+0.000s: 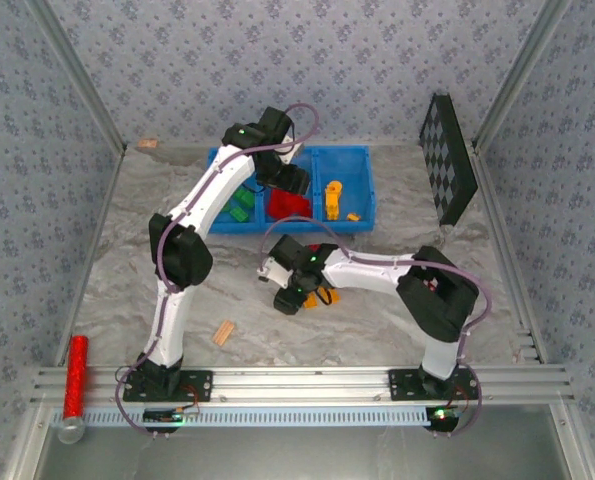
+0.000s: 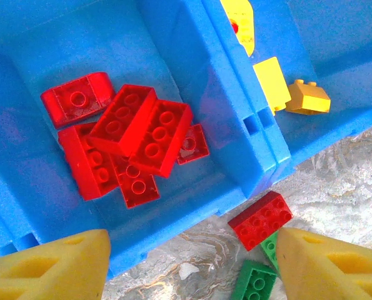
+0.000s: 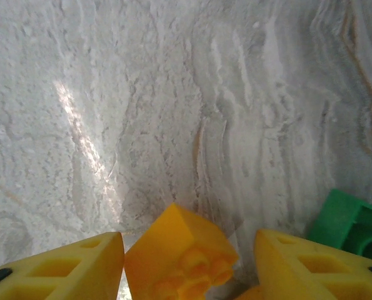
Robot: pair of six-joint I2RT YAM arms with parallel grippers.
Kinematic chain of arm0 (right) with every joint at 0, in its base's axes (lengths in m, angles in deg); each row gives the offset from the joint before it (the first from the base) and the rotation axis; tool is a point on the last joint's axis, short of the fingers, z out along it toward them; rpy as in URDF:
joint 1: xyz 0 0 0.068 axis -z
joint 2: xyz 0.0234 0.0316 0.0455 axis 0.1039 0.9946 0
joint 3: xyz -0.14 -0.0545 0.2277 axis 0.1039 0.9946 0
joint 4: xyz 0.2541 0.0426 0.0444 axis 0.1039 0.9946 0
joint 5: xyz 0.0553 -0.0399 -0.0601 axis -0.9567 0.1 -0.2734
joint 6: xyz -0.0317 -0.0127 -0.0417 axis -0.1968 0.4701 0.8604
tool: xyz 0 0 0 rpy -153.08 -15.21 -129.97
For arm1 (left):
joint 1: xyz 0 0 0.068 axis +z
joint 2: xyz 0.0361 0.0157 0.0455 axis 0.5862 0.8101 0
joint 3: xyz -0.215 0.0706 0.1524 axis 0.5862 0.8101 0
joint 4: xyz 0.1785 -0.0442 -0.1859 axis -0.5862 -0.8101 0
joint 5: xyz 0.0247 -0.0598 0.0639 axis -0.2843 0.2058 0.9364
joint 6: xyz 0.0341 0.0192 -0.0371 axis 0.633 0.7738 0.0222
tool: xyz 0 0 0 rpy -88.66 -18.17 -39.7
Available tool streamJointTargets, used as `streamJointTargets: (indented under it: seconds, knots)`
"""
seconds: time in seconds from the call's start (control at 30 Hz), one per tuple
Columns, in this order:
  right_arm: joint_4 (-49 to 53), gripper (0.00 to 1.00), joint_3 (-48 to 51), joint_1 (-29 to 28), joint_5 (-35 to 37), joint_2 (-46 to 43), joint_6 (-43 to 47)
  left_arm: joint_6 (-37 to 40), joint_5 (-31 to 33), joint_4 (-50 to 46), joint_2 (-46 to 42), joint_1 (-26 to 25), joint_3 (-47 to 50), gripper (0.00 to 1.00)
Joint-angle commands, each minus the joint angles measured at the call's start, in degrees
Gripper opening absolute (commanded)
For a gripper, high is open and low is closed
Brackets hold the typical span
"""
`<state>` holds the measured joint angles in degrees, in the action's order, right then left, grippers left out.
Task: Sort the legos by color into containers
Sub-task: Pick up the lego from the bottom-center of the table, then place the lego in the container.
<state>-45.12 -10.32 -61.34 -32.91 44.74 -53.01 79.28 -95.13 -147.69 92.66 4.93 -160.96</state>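
Lying by the near left rail: red glittery cylinder (image 1: 75,375), well apart from everything else. Further in, tan wooden block (image 1: 223,333), flat on the bench (image 1: 127,290).

Mid-bench, right end effector (image 3: 187,244), low over the marbled surface. Stands partly open around an orange-yellow brick (image 3: 176,259), with a gap on the right-finger side, so no clamped hold. Green brick (image 3: 351,225) just beside it.

Beyond, loose red brick (image 2: 261,219) and loose green bricks (image 2: 254,284) on the bench, just outside the front wall of the blue bin (image 2: 173,219).

Above that wall hangs the left end effector (image 2: 193,250), about half open, gripping nothing.

In the middle compartment, heaped red legos (image 2: 129,140). In the right one, yellow legos (image 2: 279,84). In the left one, green legos (image 1: 242,205).

Farthest back on the right, checkered board (image 1: 447,160), standing on edge.
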Motion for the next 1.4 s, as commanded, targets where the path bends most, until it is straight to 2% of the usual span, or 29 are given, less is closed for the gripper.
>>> streamJointTargets:
  seconds: [0.0, 0.2, 0.4, 0.5, 0.8, 1.03, 1.13, 1.27, 1.37]
  knots:
    - [3.2, 0.58, -1.6, -0.7, 2.1, 2.7, 1.2, 1.3, -0.4, -0.7, -2.8, 0.5, 0.3, 0.71]
    - [3.5, 0.59, -1.4, -1.1, 3.4, 4.0, 1.4, 1.4, -0.3, -0.5, -3.5, 0.9, 1.3, 0.71]
    - [3.5, 0.34, -1.4, -1.1, 3.9, 4.1, 1.8, 1.2, -0.7, -0.2, -3.6, 1.1, 1.2, 0.71]
    - [3.5, 0.3, -1.4, -0.9, 4.2, 3.5, 1.8, 1.3, -0.8, -0.6, -4.2, 1.1, 1.1, 0.72]
    - [4.8, 0.26, -0.3, 3.8, -0.3, -8.4, -1.6, 3.0, 2.6, -2.9, -7.6, 1.3, 4.0, 0.72]
    - [10.4, 0.27, -1.5, 12.6, -1.7, -19.7, -4.1, 2.0, 4.7, 1.2, -15.3, 1.7, 13.9, 0.72]
    - [14.7, 0.27, -5.6, 18.2, -1.2, -20.1, -4.8, 0.7, 4.3, 3.1, -18.8, 1.6, 18.9, 0.72]
    - [13.4, 0.27, -7.1, 24.4, -0.3, -20.2, -7.5, 0.6, 3.6, 6.1, -24.1, 0.9, 28.0, 0.73]
    - [13.2, 0.27, -10.6, 28.9, -0.2, -16.7, -7.8, 1.2, 3.5, 8.0, -27.7, -0.2, 34.8, 0.73]
